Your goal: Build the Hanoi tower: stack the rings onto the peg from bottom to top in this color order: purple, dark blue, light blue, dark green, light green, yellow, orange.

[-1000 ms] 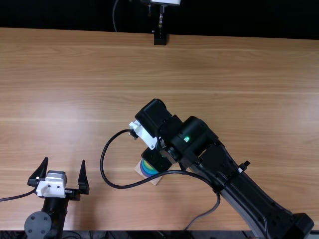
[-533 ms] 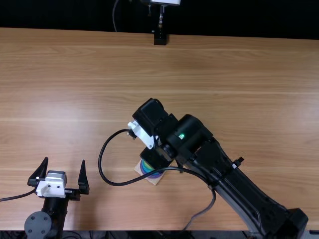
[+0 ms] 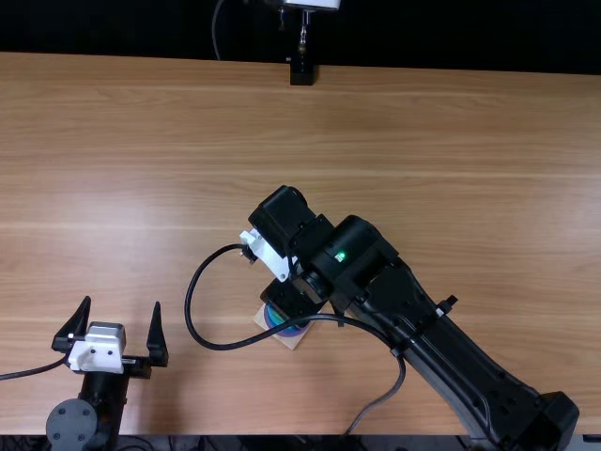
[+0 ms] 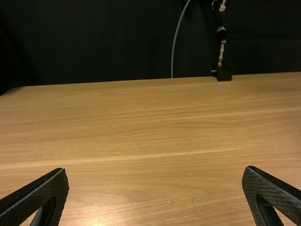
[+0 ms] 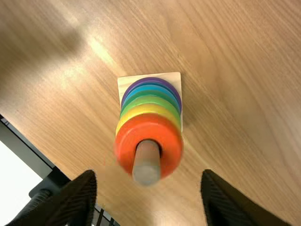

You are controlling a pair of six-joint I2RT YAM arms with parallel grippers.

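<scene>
Over the light brown wooden table (image 3: 451, 141), the black right claw (image 5: 148, 173), spread and empty like the black left claw (image 3: 122, 301), is the nearer to the square pale-wood base (image 5: 125, 81) below it, whose stacked multicoloured rings (image 5: 150, 108) circle a round wooden peg (image 5: 146, 167) rising toward its finger gap, suggesting straight withdrawal.

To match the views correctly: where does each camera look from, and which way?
Top view: above the table's near edge, facing steeply down and forward; left arm, right arm show.
Left wrist view: on the left arm's wrist, facing the table's far edge; open left gripper shows.
Right wrist view: on the right arm's wrist, facing down at the stacked rings; open right gripper shows.
Top and right wrist views share the rings' wooden base.
</scene>
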